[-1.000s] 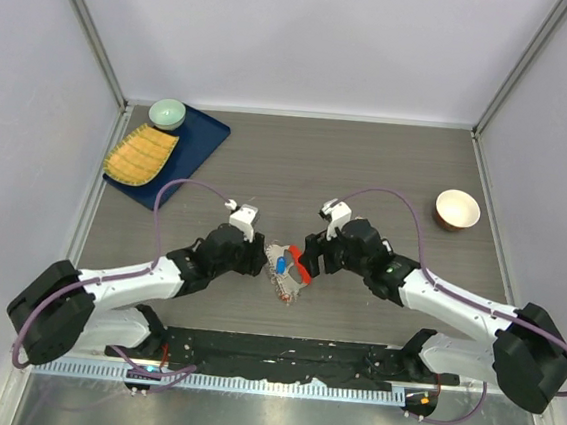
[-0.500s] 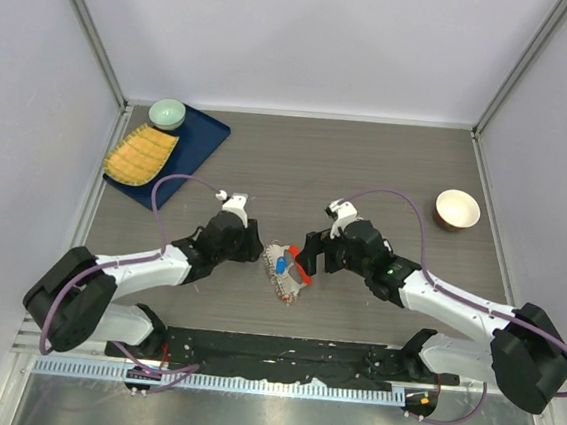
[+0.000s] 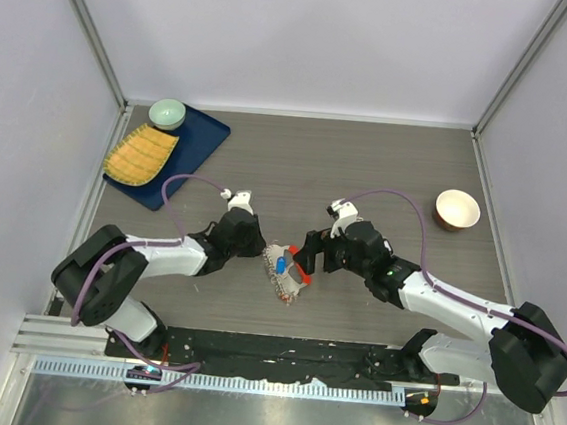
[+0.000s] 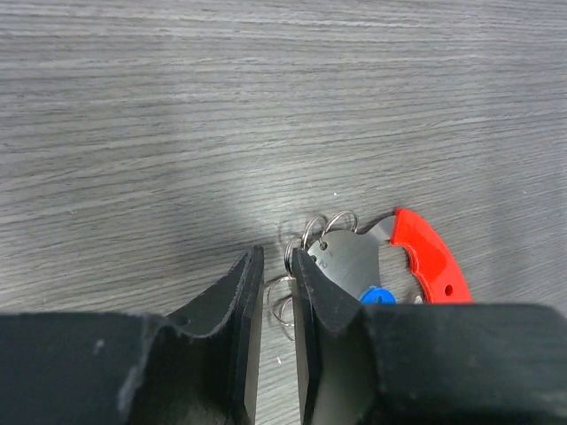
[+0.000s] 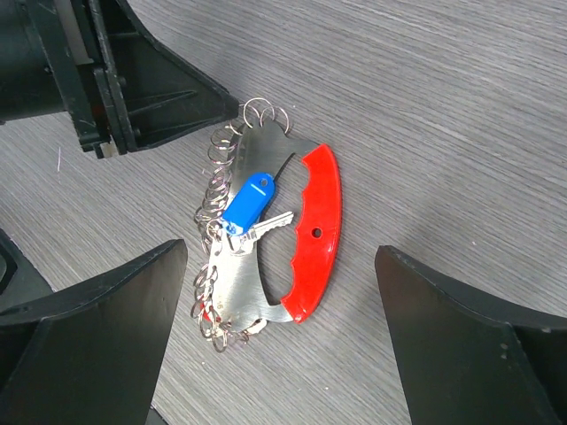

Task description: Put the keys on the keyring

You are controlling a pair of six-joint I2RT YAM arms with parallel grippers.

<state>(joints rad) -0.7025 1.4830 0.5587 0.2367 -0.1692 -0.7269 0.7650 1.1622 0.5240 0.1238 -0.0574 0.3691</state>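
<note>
- The keyring (image 5: 257,274) lies flat on the bench (image 3: 368,170) midway between the two arms, a little way in from their bases.
- The left gripper (image 4: 276,264) is low at the keyring's left side. Its jaws stand a narrow slit apart with a thin wire loop (image 4: 282,301) in the slit, and we cannot tell whether they pinch it.
- The right gripper (image 5: 279,255) hangs over the keyring with its jaws spread wide on either side, holding nothing.
- The keyring's long axis runs roughly near to far. Its red edge (image 5: 321,221) faces the right arm and its row of loops faces the left.
- A silver key (image 5: 268,226) lies across the plate beside the blue tag (image 5: 248,202), its tip toward the red edge. We cannot pick out a red-headed key.
- We judge the plate light, stiff and thin, so it is hard to get under. The loops look loose and slippery.
- The thicker red edge, or a loop standing clear of the plate, seems the best hold.
- Farther back, a cup (image 3: 458,209) stands on the right.
- At the far left a tray (image 3: 203,134) carries a mat (image 3: 140,154) and a bowl (image 3: 166,113).
</note>
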